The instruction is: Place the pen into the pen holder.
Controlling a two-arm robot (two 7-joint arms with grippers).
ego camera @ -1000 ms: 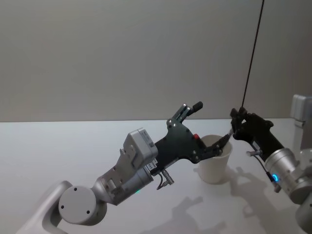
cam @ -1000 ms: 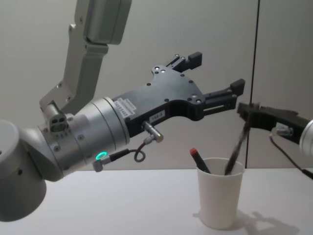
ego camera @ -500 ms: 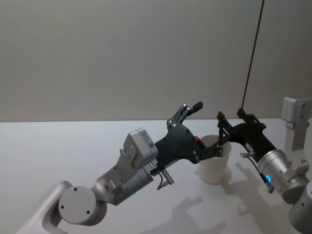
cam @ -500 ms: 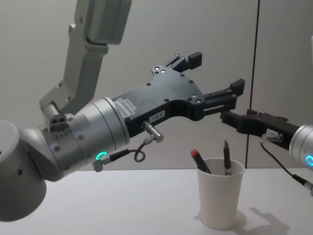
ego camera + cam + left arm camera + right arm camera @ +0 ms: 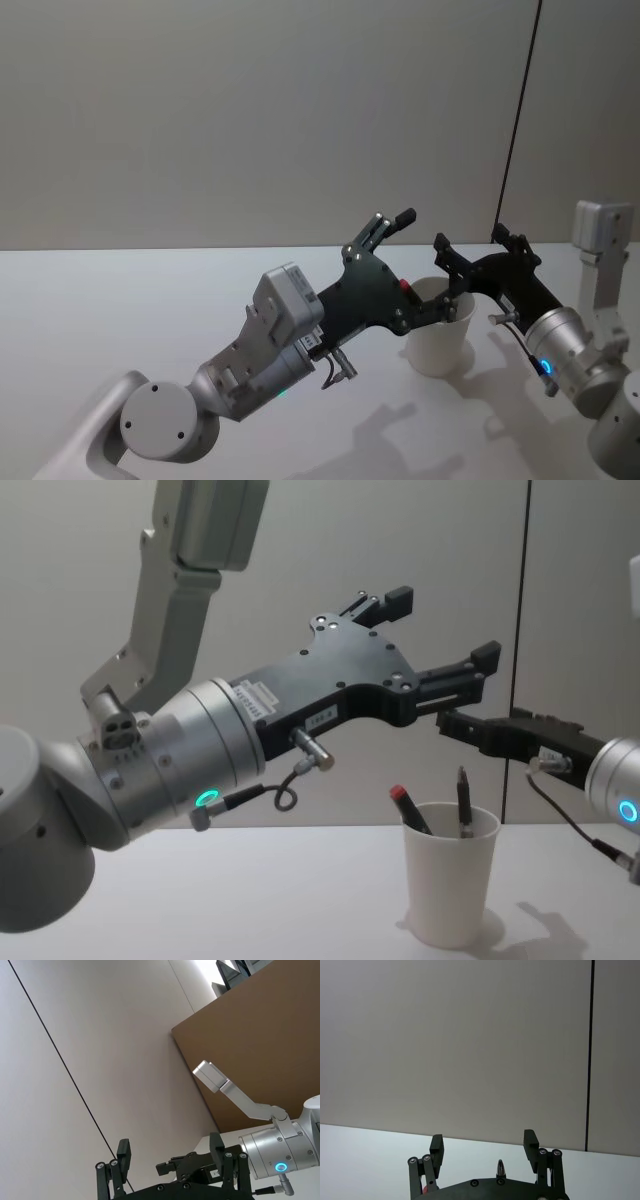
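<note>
pen upright in pen holder; right gripper, left gripper fingers spread.

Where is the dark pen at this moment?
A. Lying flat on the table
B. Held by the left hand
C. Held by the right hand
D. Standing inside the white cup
D: the dark pen stands in the white cup beside a red-tipped pen, while the right hand is open above it.

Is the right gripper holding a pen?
No, the right gripper is open and empty above the cup, where two pens stand.
</note>
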